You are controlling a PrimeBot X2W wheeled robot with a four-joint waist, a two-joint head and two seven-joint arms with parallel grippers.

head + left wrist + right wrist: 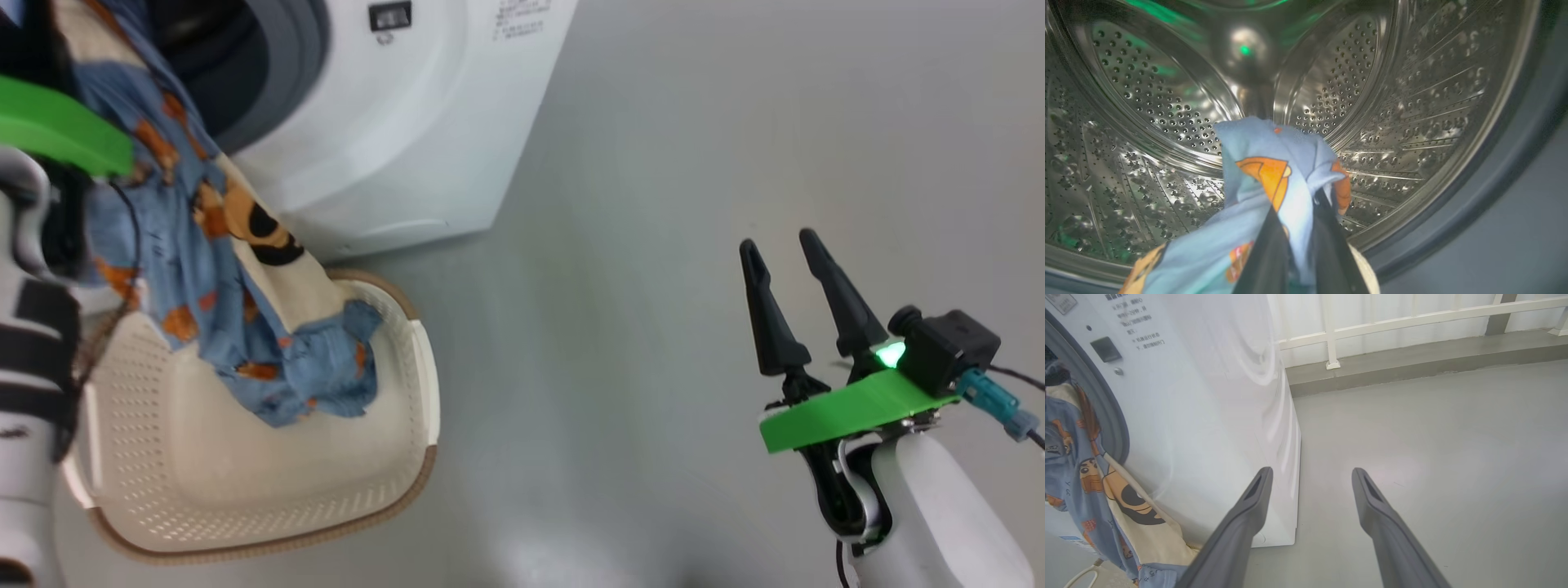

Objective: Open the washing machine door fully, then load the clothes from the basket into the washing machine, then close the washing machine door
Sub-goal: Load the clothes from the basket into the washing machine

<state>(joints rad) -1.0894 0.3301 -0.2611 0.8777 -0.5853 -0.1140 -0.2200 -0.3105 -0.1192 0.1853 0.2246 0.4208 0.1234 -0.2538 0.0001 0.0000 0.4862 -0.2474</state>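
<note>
Grey glossy floor (pixel 1433 437); white railing (pixel 1392 322) behind; washing machine (pixel 392 122) on floor.

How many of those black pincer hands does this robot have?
2. The left gripper is at the mouth of the washing machine drum, shut on the clothes; the right gripper hangs open over the floor.
</note>
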